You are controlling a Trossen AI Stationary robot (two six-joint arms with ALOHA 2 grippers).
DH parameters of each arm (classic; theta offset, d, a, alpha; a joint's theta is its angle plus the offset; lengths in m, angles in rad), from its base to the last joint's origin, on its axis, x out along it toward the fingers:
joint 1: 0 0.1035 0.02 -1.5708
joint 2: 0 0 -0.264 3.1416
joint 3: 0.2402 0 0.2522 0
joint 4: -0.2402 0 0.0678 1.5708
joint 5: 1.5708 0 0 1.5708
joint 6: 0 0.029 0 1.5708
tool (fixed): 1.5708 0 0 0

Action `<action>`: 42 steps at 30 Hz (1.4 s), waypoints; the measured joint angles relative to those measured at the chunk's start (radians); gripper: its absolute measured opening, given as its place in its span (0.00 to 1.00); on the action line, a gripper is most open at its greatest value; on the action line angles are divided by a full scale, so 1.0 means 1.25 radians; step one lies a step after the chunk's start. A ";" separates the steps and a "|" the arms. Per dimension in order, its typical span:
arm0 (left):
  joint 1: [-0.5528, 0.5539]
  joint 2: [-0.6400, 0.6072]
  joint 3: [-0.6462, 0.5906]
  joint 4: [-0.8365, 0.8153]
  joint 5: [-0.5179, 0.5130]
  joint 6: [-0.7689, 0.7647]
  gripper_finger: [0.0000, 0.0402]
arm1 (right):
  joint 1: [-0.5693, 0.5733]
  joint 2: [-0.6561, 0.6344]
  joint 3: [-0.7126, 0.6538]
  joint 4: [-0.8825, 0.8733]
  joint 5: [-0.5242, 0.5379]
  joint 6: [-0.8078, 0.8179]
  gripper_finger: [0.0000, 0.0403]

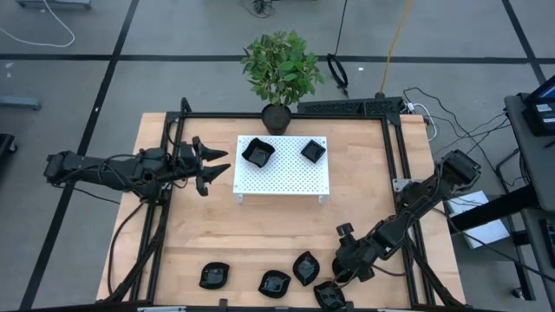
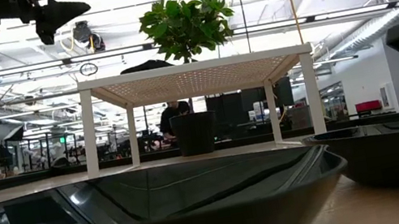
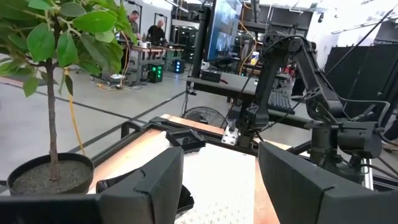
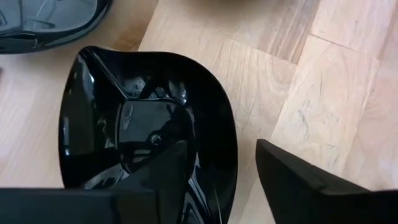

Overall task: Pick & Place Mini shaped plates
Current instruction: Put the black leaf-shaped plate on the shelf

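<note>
The mini shaped plates are split between two places: two sit on the white perforated platform (image 1: 284,165), just ahead of the left claw (image 1: 214,165), and five lie along the near edge of the table (image 1: 260,234), one of them, a rounded plate (image 4: 149,118), directly under the right claw (image 4: 221,168). That claw hangs low over it with its fingers spread, one finger (image 4: 161,171) above the plate's inside and the other (image 4: 311,180) outside the rim over bare wood, so the rim lies between them. The plate looks glossy, thin and rigid, most likely light; I would expect it to be slippery and to skate on the wood if pushed sideways. The raised rim is the only real hold: one finger inside, one outside, closing squarely across the wall rather than on the sloping floor, where a pad would slide. Another plate (image 4: 50,22) lies near it, beyond the far rim, so the descent should stay clear of that one. The left claw waits with fingers spread beside the platform, near the potted plant (image 1: 279,74), holding nothing.
</note>
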 joint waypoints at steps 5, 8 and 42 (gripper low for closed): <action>0.000 0.000 0.000 0.000 0.000 0.000 0.53 | -0.001 0.000 0.000 0.007 0.000 -0.017 0.30; 0.000 0.000 0.000 0.000 0.000 0.000 0.53 | -0.002 0.000 0.000 0.008 0.000 -0.028 0.20; 0.000 0.000 0.000 0.000 0.000 0.000 0.53 | -0.377 -0.209 0.309 0.010 0.155 -0.219 0.00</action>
